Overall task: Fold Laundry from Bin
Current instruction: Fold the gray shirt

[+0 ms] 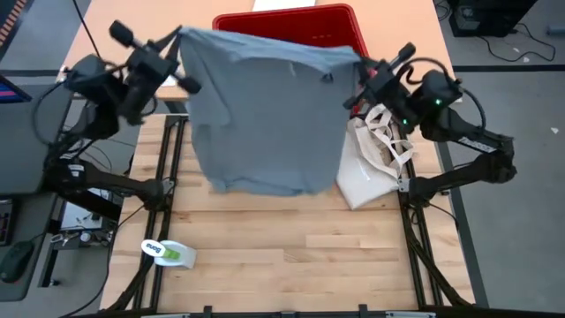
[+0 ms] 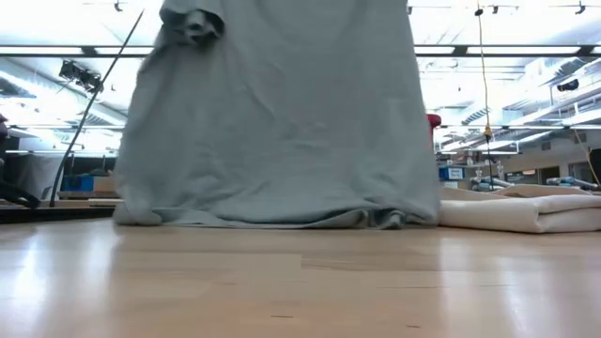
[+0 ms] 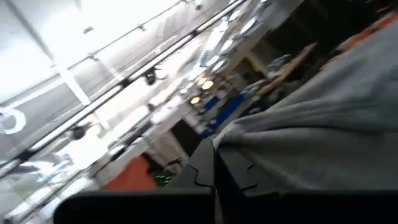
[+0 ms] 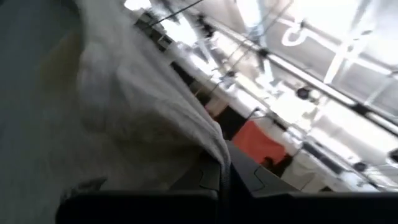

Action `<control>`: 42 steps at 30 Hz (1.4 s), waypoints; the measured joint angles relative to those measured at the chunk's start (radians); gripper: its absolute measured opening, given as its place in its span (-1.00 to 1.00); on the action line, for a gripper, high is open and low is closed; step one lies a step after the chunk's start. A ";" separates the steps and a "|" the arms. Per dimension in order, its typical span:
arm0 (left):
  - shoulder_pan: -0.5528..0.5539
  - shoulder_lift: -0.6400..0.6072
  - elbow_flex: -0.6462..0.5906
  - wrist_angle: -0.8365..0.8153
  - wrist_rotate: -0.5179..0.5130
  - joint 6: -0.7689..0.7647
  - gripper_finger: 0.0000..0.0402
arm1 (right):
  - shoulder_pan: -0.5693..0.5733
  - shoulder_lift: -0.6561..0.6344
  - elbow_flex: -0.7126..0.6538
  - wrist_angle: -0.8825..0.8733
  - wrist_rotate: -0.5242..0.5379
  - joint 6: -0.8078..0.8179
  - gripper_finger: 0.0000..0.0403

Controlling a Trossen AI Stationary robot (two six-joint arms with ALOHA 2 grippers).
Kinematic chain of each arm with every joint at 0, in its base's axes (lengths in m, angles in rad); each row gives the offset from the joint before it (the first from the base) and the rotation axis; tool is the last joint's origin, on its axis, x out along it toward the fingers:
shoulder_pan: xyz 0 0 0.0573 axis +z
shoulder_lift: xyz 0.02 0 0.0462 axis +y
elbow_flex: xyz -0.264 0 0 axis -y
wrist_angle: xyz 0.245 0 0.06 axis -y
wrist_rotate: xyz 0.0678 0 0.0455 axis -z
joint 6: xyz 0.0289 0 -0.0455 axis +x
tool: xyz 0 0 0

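You have the light grey T-shirt (image 1: 265,110) lifted and stretched wide between both arms, hanging in front of the red bin (image 1: 291,25), which sits at the far edge of the table (image 1: 291,256). Your left gripper (image 1: 177,40) is up beside the bin's left corner, its fingers (image 3: 208,168) pressed together on one top corner of the shirt; in the left wrist view the cloth bunches right at the tips of the closed fingers. Your right gripper (image 1: 360,66) is beside the bin's right corner, likewise clamped tight on the opposite top corner, and the right wrist view shows the fabric draped over its fingers (image 4: 214,174) with no gap between them. The shirt's small chest mark (image 1: 327,78) shows near the right gripper. From the bin the shirt drops toward you, covering most of the bin's front wall, and in the low view its bottom hem (image 2: 272,218) rests crumpled on the tabletop while the body hangs upright like a curtain. Near the bin's right front corner, under your right arm, lies the cream tote bag (image 1: 371,163), flat on the table with its loop handles (image 1: 393,141) on top; the shirt's right edge hangs just beside it. On the side of the table farthest from the bin, toward the left, a white bottle-like container with a green label (image 1: 168,253) lies well apart from the shirt.
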 joint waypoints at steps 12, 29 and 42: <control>0.324 0.091 -0.002 0.504 0.405 -0.115 -0.97 | -0.150 0.109 0.000 0.499 -0.050 -0.200 -0.93; 0.174 -0.187 0.001 -0.359 0.827 -0.640 -0.97 | 0.256 -0.035 0.000 -0.238 -0.106 0.138 -0.93; -0.027 -0.198 -0.048 -0.999 1.231 -0.868 -0.97 | 0.553 -0.019 0.000 -0.819 -0.531 0.674 -0.93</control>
